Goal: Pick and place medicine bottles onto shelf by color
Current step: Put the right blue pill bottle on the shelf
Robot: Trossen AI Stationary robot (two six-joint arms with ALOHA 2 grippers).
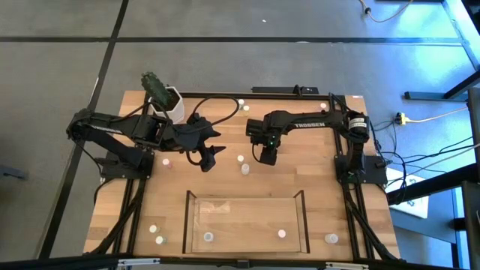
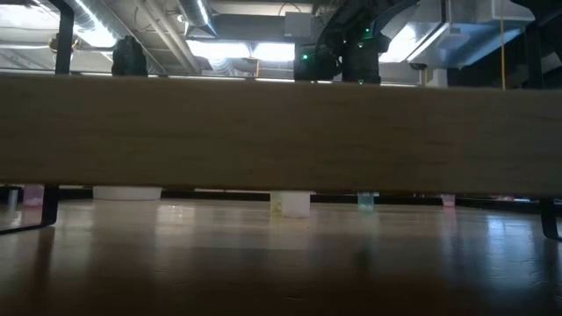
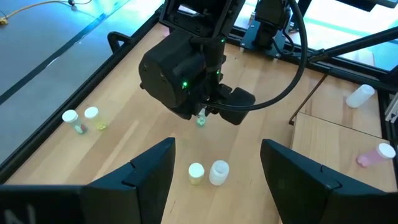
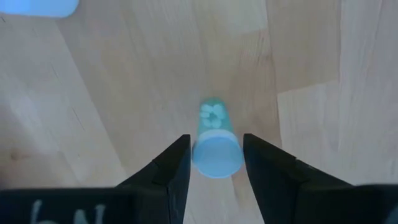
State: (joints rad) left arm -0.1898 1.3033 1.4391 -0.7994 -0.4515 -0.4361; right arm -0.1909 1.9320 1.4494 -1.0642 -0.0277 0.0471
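A green bottle (image 4: pixel 215 144) is bracketed by the right gripper (image 4: pixel 215 163), fingers apart at table centre; closing is needed next.

One camera looks straight down on the whole bench (image 1: pixel 240 191) from high above, while another sits at bench height, looking level across it. Each wrist camera looks past its own fingers (image 4: pixel 177 165), the right one very close to the wood; the left also shows the right arm (image 3: pixel 186 68).

Upright teal-green capped bottle (image 4: pixel 216 144) between fingers (image 4: pixel 171 171)
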